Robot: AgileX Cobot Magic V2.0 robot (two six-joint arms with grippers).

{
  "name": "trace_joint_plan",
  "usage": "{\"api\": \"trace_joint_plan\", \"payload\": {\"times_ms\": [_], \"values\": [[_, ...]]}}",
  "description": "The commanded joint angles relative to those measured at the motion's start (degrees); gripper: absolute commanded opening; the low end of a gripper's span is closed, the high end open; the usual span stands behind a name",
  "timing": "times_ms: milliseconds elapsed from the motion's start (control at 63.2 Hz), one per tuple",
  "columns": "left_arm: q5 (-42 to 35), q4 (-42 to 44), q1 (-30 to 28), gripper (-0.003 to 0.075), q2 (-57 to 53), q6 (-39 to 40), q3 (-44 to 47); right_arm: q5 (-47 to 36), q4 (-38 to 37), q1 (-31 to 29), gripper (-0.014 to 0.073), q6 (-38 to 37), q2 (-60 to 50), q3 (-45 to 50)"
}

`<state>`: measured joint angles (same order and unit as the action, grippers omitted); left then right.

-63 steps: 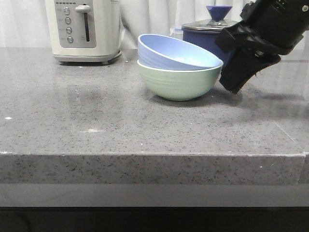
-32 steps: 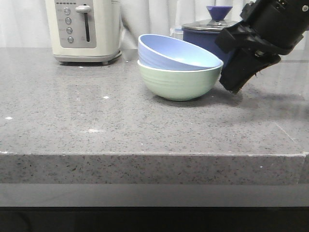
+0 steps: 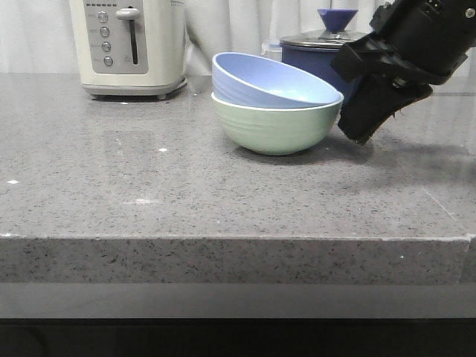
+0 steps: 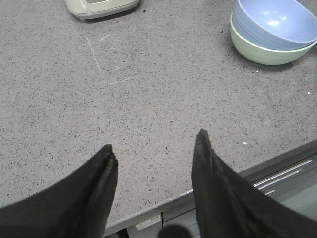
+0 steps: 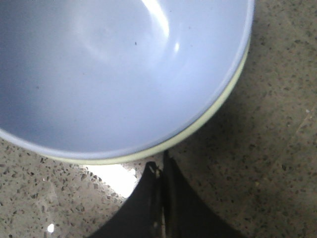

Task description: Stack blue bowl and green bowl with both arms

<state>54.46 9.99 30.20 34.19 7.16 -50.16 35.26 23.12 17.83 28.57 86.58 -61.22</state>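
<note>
Grey speckled stone forms the bench (image 3: 149, 193), with pale curtains behind it in the front view. Toward the back at the left stands a cream toaster (image 3: 130, 46), and behind the bowls sits a dark navy saucepan (image 3: 327, 53) with a metal lid and blue knob.

Near the middle of the bench, the blue bowl (image 3: 268, 80) sits nested inside the green bowl (image 3: 277, 128), tilted so that its rim rides higher on the left side than on the right. The green bowl rests flat on the stone.

On the right, the right pincer (image 3: 364, 126) hangs low just beside the green bowl's right flank, angled down toward the bench. In the right wrist view its two fingers (image 5: 161, 198) are pressed together with nothing between them, their tips just outside the green rim (image 5: 218, 106), with the blue bowl's hollow (image 5: 114, 69) filling most of the picture beyond.

From the left wrist camera, the left pincer (image 4: 153, 153) has its fingers spread apart and empty over the bench's front edge, well apart from the stacked bowls (image 4: 272, 29) and the toaster (image 4: 101, 6).
</note>
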Motion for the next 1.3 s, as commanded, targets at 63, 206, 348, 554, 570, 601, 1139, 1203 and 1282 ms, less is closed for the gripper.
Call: {"api": "trace_joint_plan", "payload": {"times_ms": [63, 206, 348, 554, 570, 601, 1139, 1203, 1282], "values": [[-4.63, 0.47, -0.01, 0.0347, 0.06, 0.61, -1.36, -1.6, 1.2, -0.09, -0.0063, 0.63, -1.97, -1.39], [-4.63, 0.47, -0.01, 0.0347, 0.06, 0.61, -1.36, -0.03, 1.2, -0.09, -0.0063, 0.52, -2.04, -1.91], [-5.06, 0.47, -0.01, 0.0347, 0.06, 0.61, -1.36, 1.07, 1.2, -0.2, -0.0063, -3.01, -4.57, -2.7], [-6.11, 0.47, -0.01, 0.0347, 0.06, 0.61, -1.36, 3.96, 1.2, -0.2, -0.0063, -8.12, -14.78, -1.61], [-6.25, 0.47, -0.01, 0.0347, 0.06, 0.61, -1.36, 4.34, 1.2, -0.2, -0.0063, -8.18, -15.67, -1.25], [-6.46, 0.47, -0.01, 0.0347, 0.06, 0.61, -1.36, 5.04, 1.2, -0.2, -0.0062, -8.29, -18.06, -0.55], [-7.62, 0.47, -0.01, 0.0347, 0.06, 0.61, -1.36, 16.63, -21.4, -0.2, -0.0054, -35.41, -46.69, 6.92], [-8.06, 0.47, -0.01, 0.0347, 0.06, 0.61, -1.36, 16.69, -21.4, -0.2, -0.0054, -35.41, -48.6, 7.99], [-8.82, 0.47, -0.01, 0.0347, 0.06, 0.61, -1.36, 16.77, -21.4, -0.2, -0.0054, -35.41, -51.08, 8.93]]}}
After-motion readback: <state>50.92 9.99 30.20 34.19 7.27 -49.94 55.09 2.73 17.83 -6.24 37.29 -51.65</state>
